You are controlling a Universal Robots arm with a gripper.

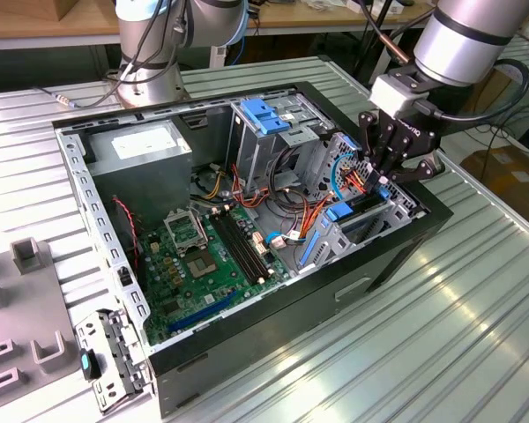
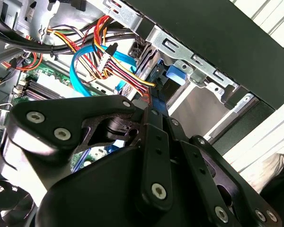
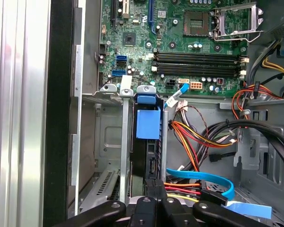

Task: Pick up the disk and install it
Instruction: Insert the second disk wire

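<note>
First wrist view: disk (image 3: 147, 142) is sitting edge-on in the drive cage (image 3: 125, 156) of the computer case (image 1: 353, 256); gripper (image 3: 154, 189) jaws shut at its near end.

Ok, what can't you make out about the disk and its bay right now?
- First wrist view: the disk shows as a dark edge with a blue rail; the drive cage walls hide its faces and label.
- First wrist view: the gripper covers the disk's near end, so seating depth is unclear.
- Exterior view: the gripper and cables screen the slot.
- Second wrist view: the gripper body blocks most of the cage.
</note>
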